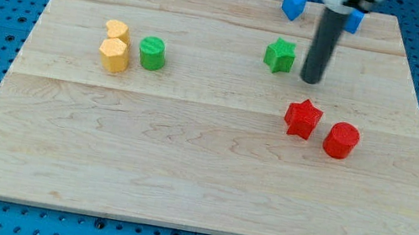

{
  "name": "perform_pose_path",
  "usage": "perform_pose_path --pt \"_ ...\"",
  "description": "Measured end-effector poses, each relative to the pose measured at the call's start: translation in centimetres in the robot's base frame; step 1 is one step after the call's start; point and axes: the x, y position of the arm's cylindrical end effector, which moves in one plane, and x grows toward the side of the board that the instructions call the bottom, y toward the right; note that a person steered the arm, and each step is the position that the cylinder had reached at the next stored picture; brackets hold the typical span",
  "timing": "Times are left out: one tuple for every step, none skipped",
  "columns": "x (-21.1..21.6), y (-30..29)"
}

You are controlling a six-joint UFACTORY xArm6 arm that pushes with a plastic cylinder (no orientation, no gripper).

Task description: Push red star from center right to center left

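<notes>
The red star [302, 118] lies on the wooden board [184, 165] right of centre. A red cylinder [341, 140] sits just to its right, a small gap between them. My tip [310, 80] is above the red star toward the view's top, apart from it, and just right of the green star [280, 55]. The dark rod rises from the tip to the view's top edge.
A green cylinder [152, 53] stands at the left of centre, with a yellow hexagonal block [114, 55] and a yellow heart-like block [117, 31] beside it. A blue block [294, 4] and another blue block [354, 20], partly hidden by the rod, lie at the top edge.
</notes>
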Motion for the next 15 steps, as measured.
perform_pose_path --pt "5.3 -0.6" --pt "8.4 -7.5" --pt "10.2 -16.2" --pt "8.3 -14.6" --pt "7.9 -9.4" --pt "14.0 -7.7" --pt "16.2 -19.0" --pt "16.1 -19.6" --pt "17.2 -10.6" --pt "13.9 -8.0" --pt "13.0 -14.9" --pt "15.0 -27.2" --pt "15.5 -22.1" --pt "12.3 -17.7" --pt "10.2 -28.8"
